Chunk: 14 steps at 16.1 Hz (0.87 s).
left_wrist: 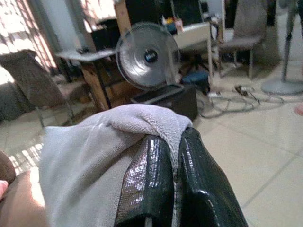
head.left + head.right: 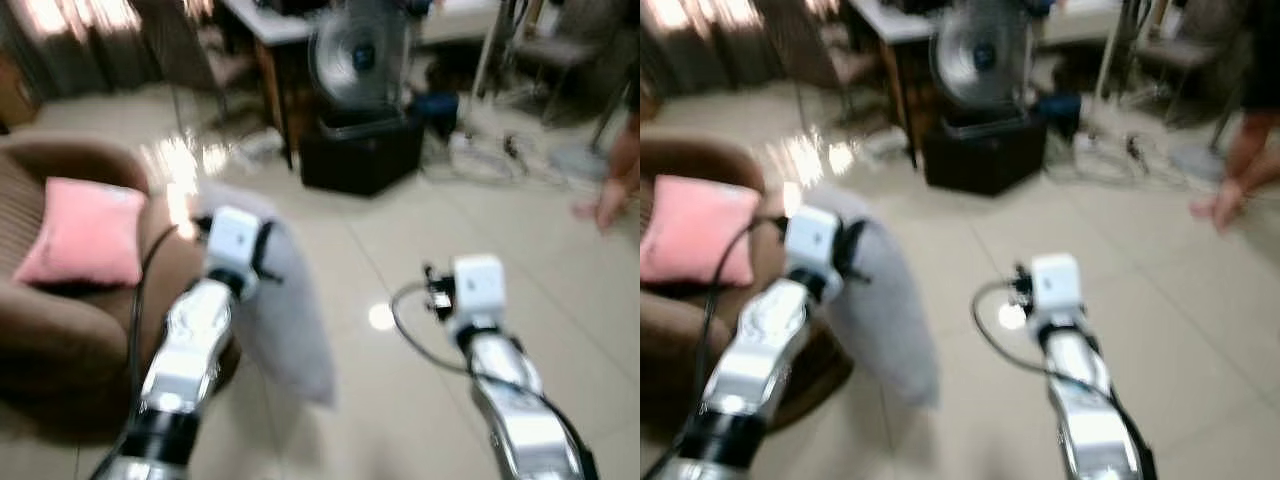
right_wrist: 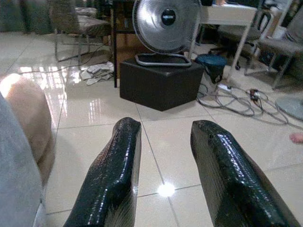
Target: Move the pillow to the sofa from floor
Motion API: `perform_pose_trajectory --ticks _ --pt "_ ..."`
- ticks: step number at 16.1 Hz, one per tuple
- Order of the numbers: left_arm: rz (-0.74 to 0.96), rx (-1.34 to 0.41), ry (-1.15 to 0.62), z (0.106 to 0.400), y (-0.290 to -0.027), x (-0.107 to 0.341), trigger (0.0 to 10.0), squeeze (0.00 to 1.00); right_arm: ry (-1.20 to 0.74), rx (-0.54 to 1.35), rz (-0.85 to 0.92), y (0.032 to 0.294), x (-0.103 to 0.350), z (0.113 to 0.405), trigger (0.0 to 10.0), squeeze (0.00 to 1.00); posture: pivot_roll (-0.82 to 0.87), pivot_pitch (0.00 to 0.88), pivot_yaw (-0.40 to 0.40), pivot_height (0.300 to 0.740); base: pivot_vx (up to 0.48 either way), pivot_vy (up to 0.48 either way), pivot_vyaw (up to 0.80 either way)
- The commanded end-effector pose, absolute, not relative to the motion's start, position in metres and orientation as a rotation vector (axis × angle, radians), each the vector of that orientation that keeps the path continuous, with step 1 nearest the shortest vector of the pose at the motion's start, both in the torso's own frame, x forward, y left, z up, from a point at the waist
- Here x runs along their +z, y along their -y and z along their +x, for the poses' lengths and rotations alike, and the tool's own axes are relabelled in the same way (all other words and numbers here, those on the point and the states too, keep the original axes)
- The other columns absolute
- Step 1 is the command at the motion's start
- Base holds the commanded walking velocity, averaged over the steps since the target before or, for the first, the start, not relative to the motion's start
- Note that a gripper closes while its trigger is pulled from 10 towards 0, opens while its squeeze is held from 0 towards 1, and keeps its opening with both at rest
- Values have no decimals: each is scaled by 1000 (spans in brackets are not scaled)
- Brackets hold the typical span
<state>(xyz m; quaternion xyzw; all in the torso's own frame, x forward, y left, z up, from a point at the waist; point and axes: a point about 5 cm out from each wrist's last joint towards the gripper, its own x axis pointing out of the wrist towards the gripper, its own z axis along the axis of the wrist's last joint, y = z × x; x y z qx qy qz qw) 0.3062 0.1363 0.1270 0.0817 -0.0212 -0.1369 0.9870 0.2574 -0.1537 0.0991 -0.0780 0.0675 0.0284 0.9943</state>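
Nearest the camera, beside the brown sofa, the left gripper is clenched on a fold of the grey pillow, its two black fingers pressed together with the fabric pinched between them. That pillow hangs off the floor from this grip, drooping just beside the sofa's rounded arm and not yet over the seat. On the pillow's far side from the sofa, the right gripper is held out over bare tile with its fingers spread and nothing between them.

I judge the carry step to be under way: the pillow is lifted but not delivered. The next move calls for swinging it across the sofa arm, lowering it onto the cushion near the pink pillow already lying there, then letting go.

Farther from the sofa stand a black box with a fan on it, loose cables, and a person's foot.
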Motion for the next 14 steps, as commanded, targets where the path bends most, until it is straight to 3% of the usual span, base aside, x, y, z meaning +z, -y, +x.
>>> perform_pose_trajectory --ticks 1,7,13,14 --pt "176 -279 77 308 -136 134 10000 0 -131 51 -147 155 102 258 10000 0 -99 0 56 740 386 0 -800" --pt "180 -286 70 307 -136 132 10000 0 -139 38 -144 158 101 255 10000 0 -107 0 58 740 384 0 -800" --pt "188 -275 65 308 -138 130 10000 0 -144 100 -230 153 99 253 10000 0 -107 0 55 740 384 0 0" --pt "189 -271 64 308 -138 130 10000 0 -144 100 -227 153 100 253 10000 0 -106 0 54 740 386 0 800"
